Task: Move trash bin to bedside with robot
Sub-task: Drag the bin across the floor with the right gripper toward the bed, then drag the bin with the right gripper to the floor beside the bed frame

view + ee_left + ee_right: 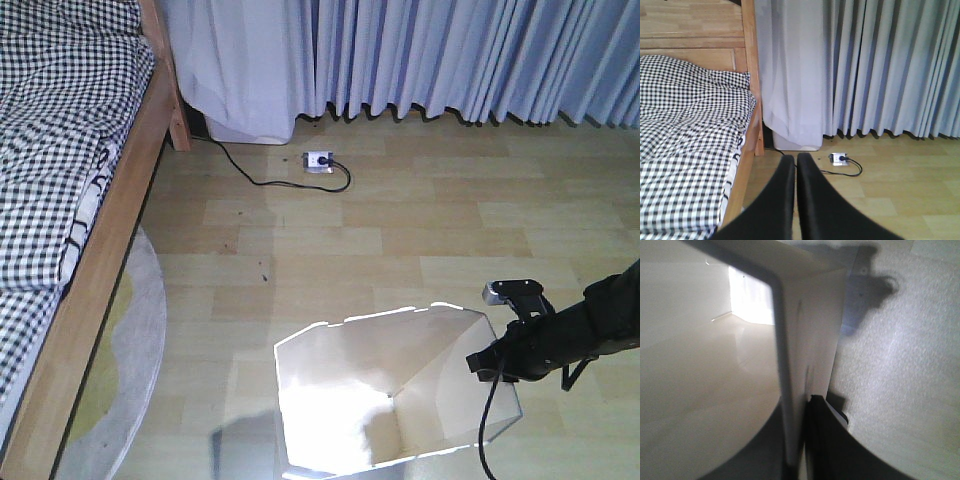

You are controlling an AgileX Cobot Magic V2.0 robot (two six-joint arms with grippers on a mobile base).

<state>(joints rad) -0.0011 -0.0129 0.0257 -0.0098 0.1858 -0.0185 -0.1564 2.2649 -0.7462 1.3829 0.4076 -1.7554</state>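
**While pinched at one rim, the trash bin (400,340) could tip**

Leftward, the bed frame (95,270) stands well apart from it; the grey rug (140,340) between could snag its base. The right hand (492,358) clamps only the thin rim wall, inviting slip. The left hand (796,190) is clenched, empty.

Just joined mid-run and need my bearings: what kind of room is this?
Most likely a bedroom: a wooden-framed bed with checked bedding, floor-length pale curtains, and a wood-look floor with a white trash bin held above it.
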